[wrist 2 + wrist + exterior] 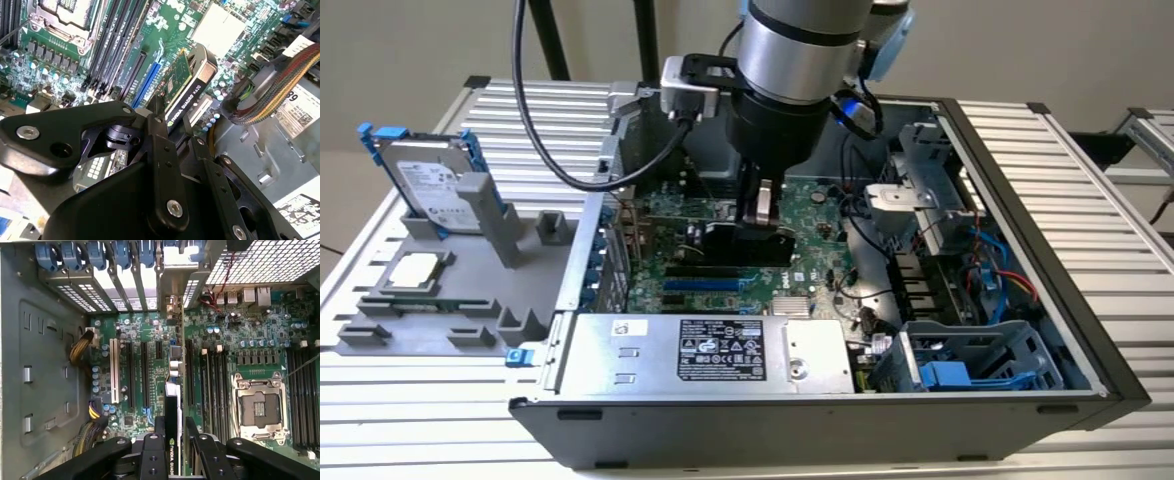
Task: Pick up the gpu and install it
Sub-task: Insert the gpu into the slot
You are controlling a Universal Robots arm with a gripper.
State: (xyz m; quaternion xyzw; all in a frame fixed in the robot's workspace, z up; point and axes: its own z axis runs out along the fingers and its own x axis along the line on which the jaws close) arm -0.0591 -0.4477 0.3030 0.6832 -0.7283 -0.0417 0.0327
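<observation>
In the exterior view, the arm's gripper (pixel 762 228) reached down into the open computer case (pixel 1014 150), its fingers pinched on the gpu (pixel 761 245), which stood on edge over the green motherboard (pixel 821 225) near the middle of the case. The power supply (pixel 707 350) lay along the case wall nearest the camera. Outside the case, toward the exterior view's left, a silver hard drive (pixel 427 180) in a blue frame stood upright in a grey parts holder (pixel 454 300).

In the second wrist view, the black gripper (pixel 172 122) clamped the gpu (pixel 187 92) by its upper edge; the card's green board and black cooler hung edge-down just above the motherboard's blue expansion slot (pixel 147 82). A braided cable bundle (pixel 270 95) ran beside it.

In the first wrist view, the gripper (pixel 172 432) held the gpu (pixel 172 405) edge-on among the motherboard's black expansion slots (pixel 145 375), with its far end reaching toward the case's rear bracket openings (pixel 125 285). The empty processor socket (pixel 260 407) sat off to one side.
</observation>
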